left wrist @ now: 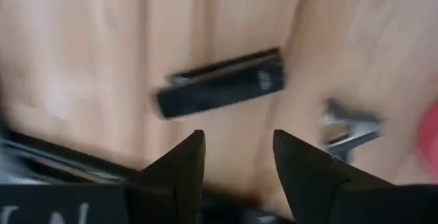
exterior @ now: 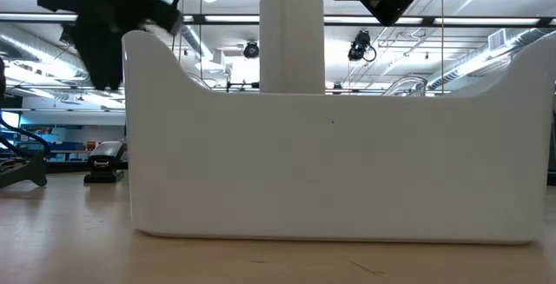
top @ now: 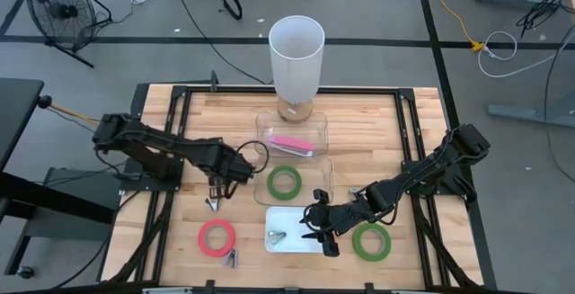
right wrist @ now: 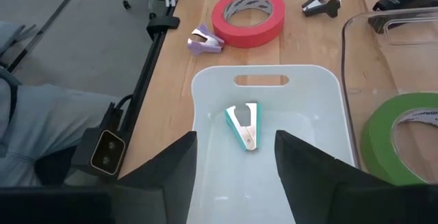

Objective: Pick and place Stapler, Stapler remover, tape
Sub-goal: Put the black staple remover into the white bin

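Both arms are matte black and jointed, with chunky segmented links. The left gripper (left wrist: 236,166) and right gripper (right wrist: 236,166) end in broad, wedge-shaped black fingers.

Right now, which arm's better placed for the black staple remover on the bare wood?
Left. The left gripper hovers open almost over the black staple remover; the right gripper is over the white tray.
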You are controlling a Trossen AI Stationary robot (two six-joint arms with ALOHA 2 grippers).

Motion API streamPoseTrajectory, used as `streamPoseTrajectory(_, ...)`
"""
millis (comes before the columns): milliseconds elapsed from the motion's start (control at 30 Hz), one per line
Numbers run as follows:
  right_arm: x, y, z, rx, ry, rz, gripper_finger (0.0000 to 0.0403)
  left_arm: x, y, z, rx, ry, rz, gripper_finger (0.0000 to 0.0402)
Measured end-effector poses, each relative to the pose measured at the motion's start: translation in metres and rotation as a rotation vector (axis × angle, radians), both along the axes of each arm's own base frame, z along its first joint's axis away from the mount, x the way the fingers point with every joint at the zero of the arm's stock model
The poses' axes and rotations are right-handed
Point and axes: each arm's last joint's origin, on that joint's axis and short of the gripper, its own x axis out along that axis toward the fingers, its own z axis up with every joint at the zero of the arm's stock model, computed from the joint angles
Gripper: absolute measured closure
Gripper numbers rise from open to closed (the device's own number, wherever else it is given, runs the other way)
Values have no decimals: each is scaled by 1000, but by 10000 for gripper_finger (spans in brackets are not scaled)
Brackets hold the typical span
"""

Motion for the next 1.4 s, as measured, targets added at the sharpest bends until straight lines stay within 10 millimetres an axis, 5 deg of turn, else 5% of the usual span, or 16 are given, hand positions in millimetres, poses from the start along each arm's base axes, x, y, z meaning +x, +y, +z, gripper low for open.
streamPoseTrajectory(267, 0, 0, 0, -1, 1, -1, 207, -28, -9, -47, -127, 159, 390, 225)
streamPoseTrajectory(467, 0, 0, 0, 0, -1, -1, 207, -30, -22, -71, -238, 100, 459, 225)
streamPoseTrajectory(1400, 0, 0, 0, 1, -3, -1, 207, -28, -33, -73, -133, -10, 529, 225)
